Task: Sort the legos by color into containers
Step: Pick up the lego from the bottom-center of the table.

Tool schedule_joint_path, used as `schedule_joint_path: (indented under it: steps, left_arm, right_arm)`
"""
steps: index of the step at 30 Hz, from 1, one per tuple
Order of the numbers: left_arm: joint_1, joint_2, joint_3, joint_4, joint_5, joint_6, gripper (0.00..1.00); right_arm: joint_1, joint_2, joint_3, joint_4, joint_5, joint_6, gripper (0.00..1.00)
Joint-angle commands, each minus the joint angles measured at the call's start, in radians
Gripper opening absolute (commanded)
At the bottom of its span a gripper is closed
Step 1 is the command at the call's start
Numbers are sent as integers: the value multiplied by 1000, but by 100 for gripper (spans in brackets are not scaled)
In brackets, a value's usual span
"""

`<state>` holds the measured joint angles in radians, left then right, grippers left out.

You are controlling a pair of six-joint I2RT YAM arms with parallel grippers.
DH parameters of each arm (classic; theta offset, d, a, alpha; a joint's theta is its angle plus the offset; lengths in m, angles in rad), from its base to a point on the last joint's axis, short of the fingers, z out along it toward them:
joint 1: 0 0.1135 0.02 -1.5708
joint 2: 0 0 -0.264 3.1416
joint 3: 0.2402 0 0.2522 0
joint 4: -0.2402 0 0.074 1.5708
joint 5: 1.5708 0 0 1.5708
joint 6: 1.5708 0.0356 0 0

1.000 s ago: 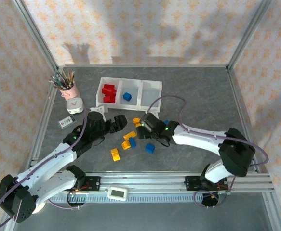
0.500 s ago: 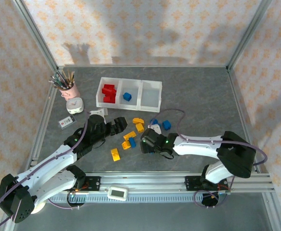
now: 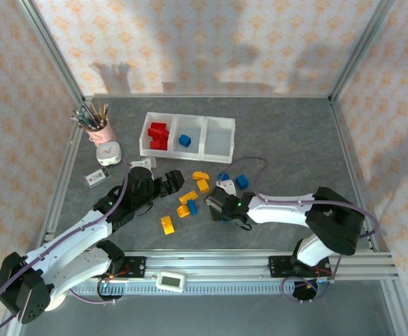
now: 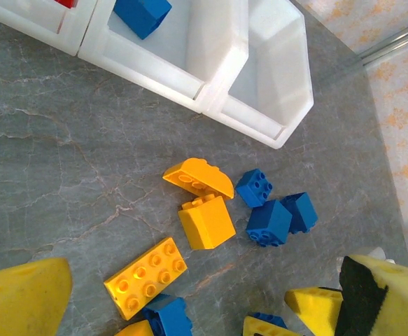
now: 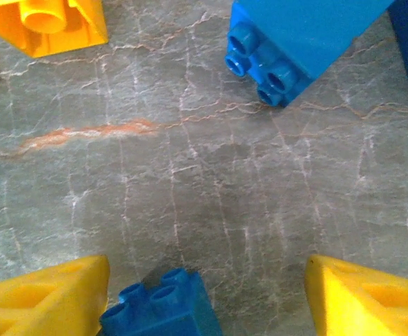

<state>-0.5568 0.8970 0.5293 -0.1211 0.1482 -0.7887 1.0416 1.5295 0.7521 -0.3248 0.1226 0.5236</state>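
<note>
**brickfan:** Where's your right gripper (image 3: 217, 208) sitting?

**remote_op:** I've got it low over the grey table (image 3: 294, 140), right in the loose pile in front of the tray. On its wrist cam the yellow fingers (image 5: 50, 297) stand apart with a small blue brick (image 5: 158, 308) between them. The brick is tight up against the pad on the left of that view, maybe touching. The frame edge cuts it off, so I can't swear to it. There's a clear gap to the other pad, so nothing is clamped.

**brickfan:** And the left one?

**remote_op:** The left gripper (image 3: 174, 180) is spread fully wide and holding nothing, hovering just left of the pile. Its cam looks down on a flat yellow plate (image 4: 146, 276) and a yellow cube (image 4: 205, 222) touching a curved yellow piece (image 4: 198, 178). Three blue bricks (image 4: 268, 222) are bunched just beside those.

**brickfan:** What's in the tray?

**remote_op:** The white tray (image 3: 187, 151) sits toward the back, well apart from the pile. Red bricks (image 3: 158, 135) are heaped in its left compartment, and there's one blue piece (image 3: 185, 140) in the middle one. A lone yellow brick (image 3: 167, 224) lies nearest the arm bases.
</note>
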Motion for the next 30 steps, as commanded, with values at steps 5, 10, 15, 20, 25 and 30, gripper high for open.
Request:
schedule_joint_path:
  steps: [5, 10, 15, 20, 25, 30]
  left_arm:
    - [-3, -13, -6, -8, -38, -1, 99]
    - [-4, -15, -4, -18, -52, 4, 99]
    - [-3, -14, 5, -28, -59, 15, 99]
    - [-1, -15, 26, -41, -77, 35, 99]
    - [1, -16, 74, -72, -118, 69, 99]
    - [33, -2, 128, -117, -170, 102, 99]
  right_arm:
    - [15, 4, 13, 21, -85, -33, 62]
    - [27, 36, 28, -13, -49, -11, 50]
    - [27, 29, 51, -29, -1, -10, 35]
    - [24, 4, 114, -22, 24, -36, 28]
    - [-38, 20, 261, -16, 40, -90, 28]
    - [-116, 127, 445, 49, 75, -163, 29]
